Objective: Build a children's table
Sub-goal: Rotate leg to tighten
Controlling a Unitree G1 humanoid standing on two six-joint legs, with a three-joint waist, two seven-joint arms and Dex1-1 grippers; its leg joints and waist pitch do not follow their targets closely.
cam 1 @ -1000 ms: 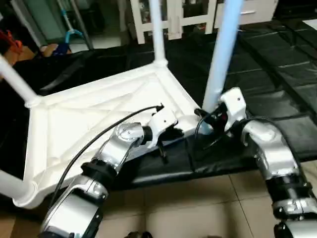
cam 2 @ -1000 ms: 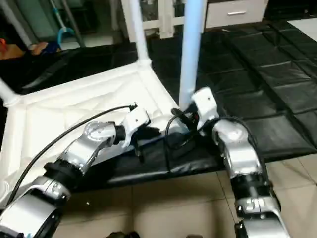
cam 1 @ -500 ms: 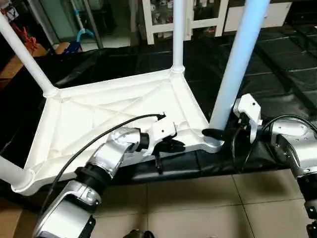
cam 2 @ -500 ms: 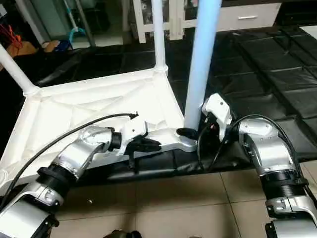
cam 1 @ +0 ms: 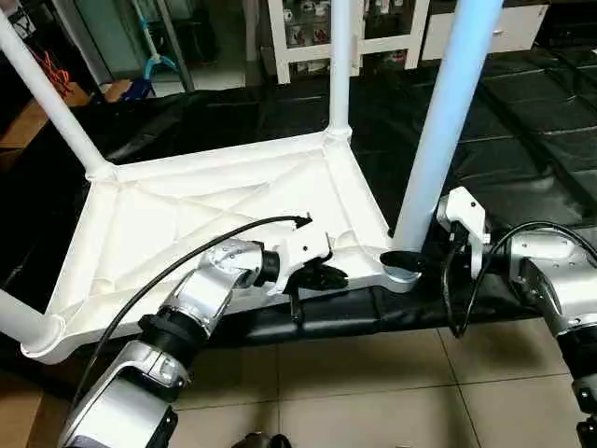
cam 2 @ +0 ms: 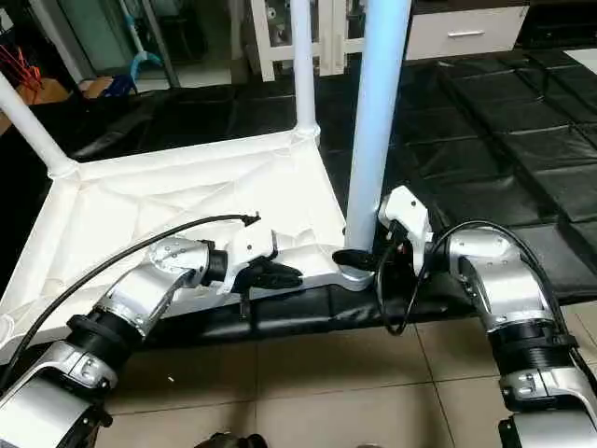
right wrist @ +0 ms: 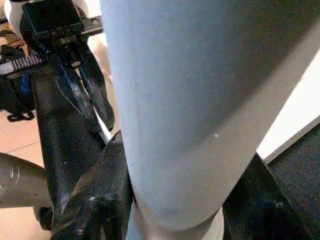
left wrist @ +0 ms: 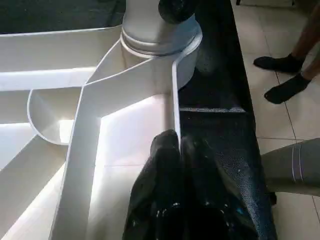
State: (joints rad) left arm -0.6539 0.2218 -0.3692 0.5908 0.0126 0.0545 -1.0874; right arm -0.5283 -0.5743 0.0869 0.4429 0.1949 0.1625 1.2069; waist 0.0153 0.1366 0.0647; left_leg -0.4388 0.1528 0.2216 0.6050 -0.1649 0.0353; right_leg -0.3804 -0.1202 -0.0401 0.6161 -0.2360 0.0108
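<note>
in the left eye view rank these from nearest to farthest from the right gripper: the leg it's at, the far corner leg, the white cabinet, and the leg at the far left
1. Leg at the near right corner, between the right gripper's fingers.
2. Far corner leg, behind it, across the tabletop.
3 and 4. White cabinet at the back and far-left leg: too close to call.

All four legs run off the picture's edges, so their tops cannot be seen: the near leg (cam 1: 446,121) at 1 o'clock, the far leg (cam 1: 340,61) at 12 o'clock, the left leg (cam 1: 47,98) at 10 o'clock; a fourth leg (cam 1: 17,327) is cut at 8 o'clock; the near leg hides the far side of the right gripper (right wrist: 180,200); a person's legs (left wrist: 295,60) are cropped at 3 o'clock.
</note>
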